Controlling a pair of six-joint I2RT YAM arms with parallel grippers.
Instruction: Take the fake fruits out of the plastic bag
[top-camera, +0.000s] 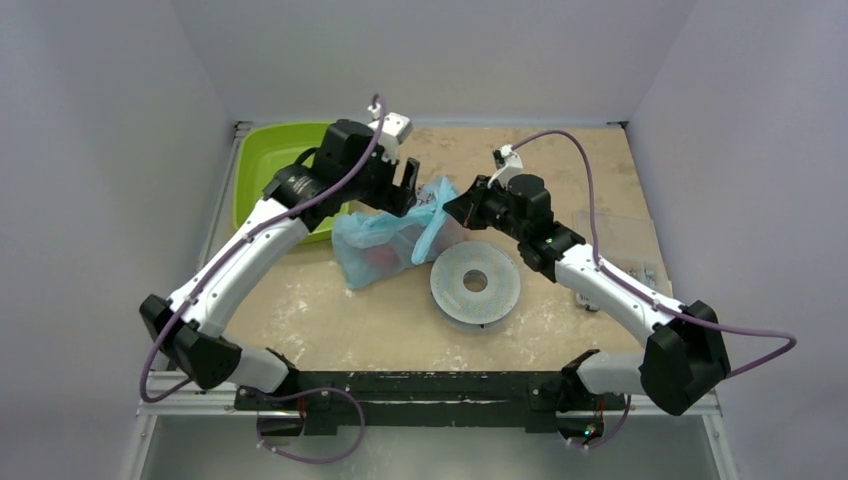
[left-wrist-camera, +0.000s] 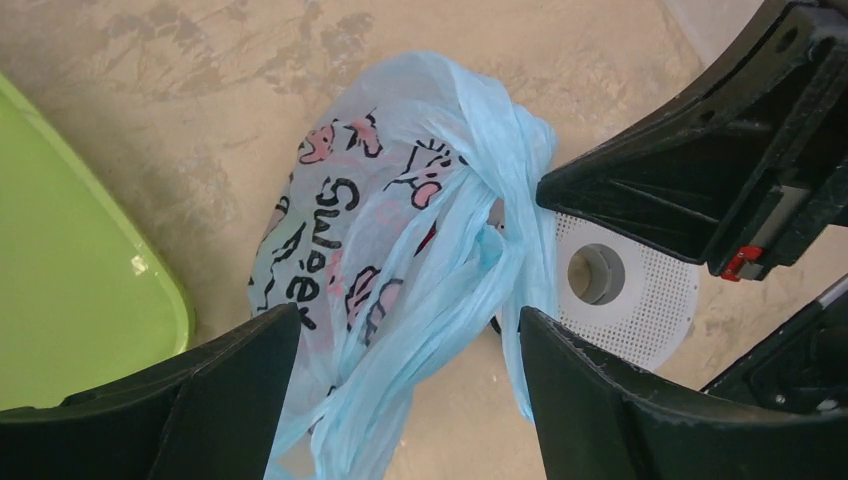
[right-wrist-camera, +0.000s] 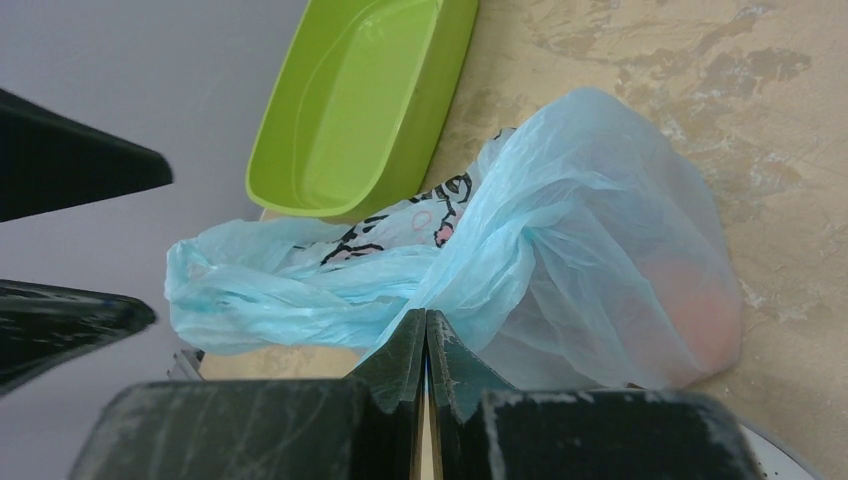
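1. The right tool (right-wrist-camera: 425, 335), pressed together, pinches a twisted fold of the plastic bag (top-camera: 385, 245) at the centre of the top view; the thin film could slip or tear under a hard pull.
2. The left tool (left-wrist-camera: 408, 318) hangs spread above the bag, holding nothing; closing there may clamp both walls and seal the mouth.
3. The fake fruits (right-wrist-camera: 690, 300), a reddish blur inside at the right-wrist view's lower right, could roll off the bench (top-camera: 330, 320) once freed.
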